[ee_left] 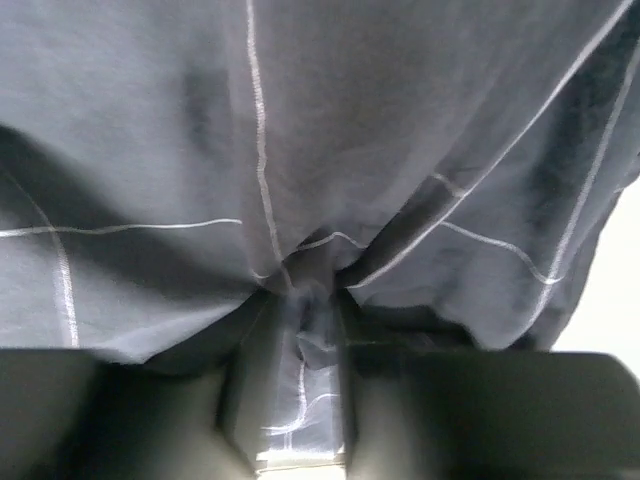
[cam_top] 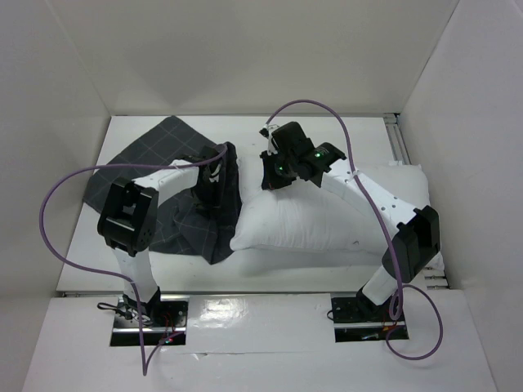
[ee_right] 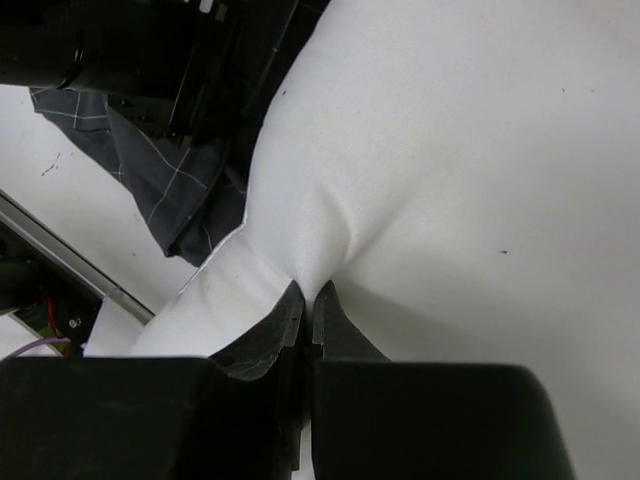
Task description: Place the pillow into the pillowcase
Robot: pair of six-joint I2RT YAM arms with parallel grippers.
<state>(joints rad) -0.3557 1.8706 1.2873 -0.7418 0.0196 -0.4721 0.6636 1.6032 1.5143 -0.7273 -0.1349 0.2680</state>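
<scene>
The pillowcase (cam_top: 155, 163) is spread limp over the left half of the bench (cam_top: 368, 139), reaching toward the far-left corner. Its right-hand border is bunched and raised near the middle of the bench. That border is held by the left gripper (cam_top: 214, 181). In the left wrist view, a fold of the grid-lined cloth is seen clamped between the closed jaws.

The pillow (cam_top: 327, 216) is laid across the right half of the bench, its length running from the middle toward the right edge. Its left end is touching or just beside the raised cloth. The right gripper (cam_top: 272, 175) is closed on the pillow's far-left corner. In the right wrist view, a tuck of white fabric is seen pinched tight, with no gap left between the jaws.

No part of the pillow can be seen inside the pillowcase, and it cannot be told whether the mouth of the sack is held open. The task is therefore judged to be at an early stage. Both items are grasped and their ends are brought together. The insertion itself is left to be done in full, as is the drawing of the cloth along the pillow's length.
</scene>
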